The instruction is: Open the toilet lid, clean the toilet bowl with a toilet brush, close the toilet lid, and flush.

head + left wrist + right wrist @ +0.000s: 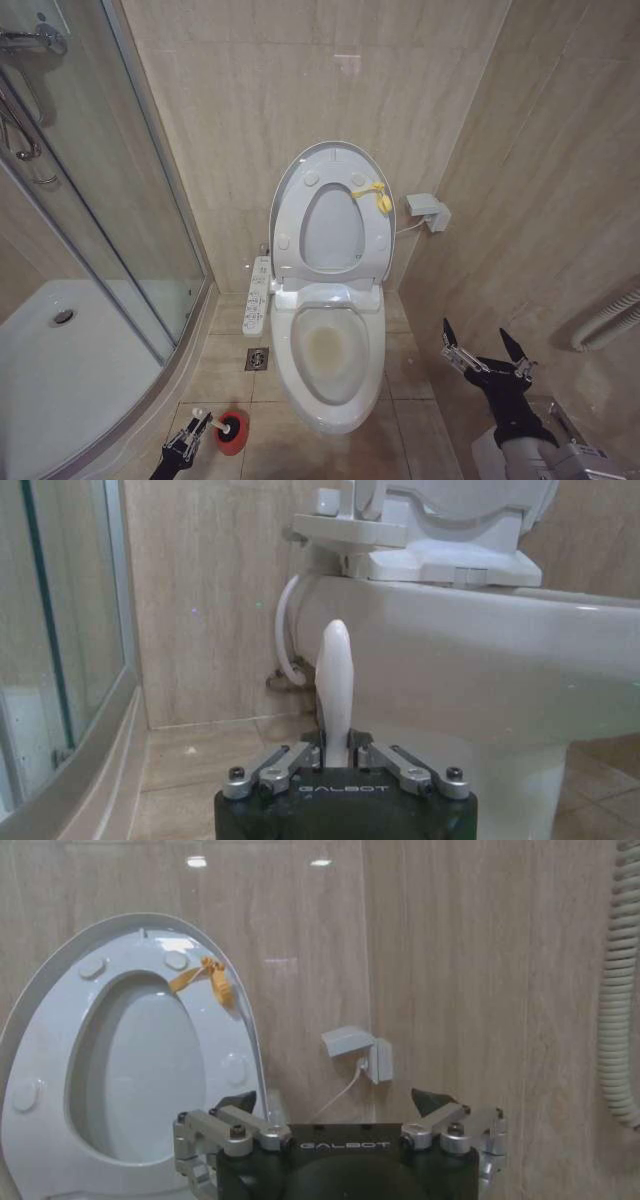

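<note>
The left gripper (338, 769) is clamped on the thin white stick-handled toilet brush (335, 690), handle upright, beside the white ceramic toilet bowl (330, 350) on its left; the right gripper (487, 353) waits with fingers apart.

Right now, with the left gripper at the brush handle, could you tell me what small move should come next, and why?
Probably open the left gripper and let go of the toilet brush, which stands in its red holder. The left gripper is still shut on the white handle, the toilet lid stands open against the wall, and the toilet bowl shows a yellowish stain. The right gripper hangs open beside the bowl.
</note>
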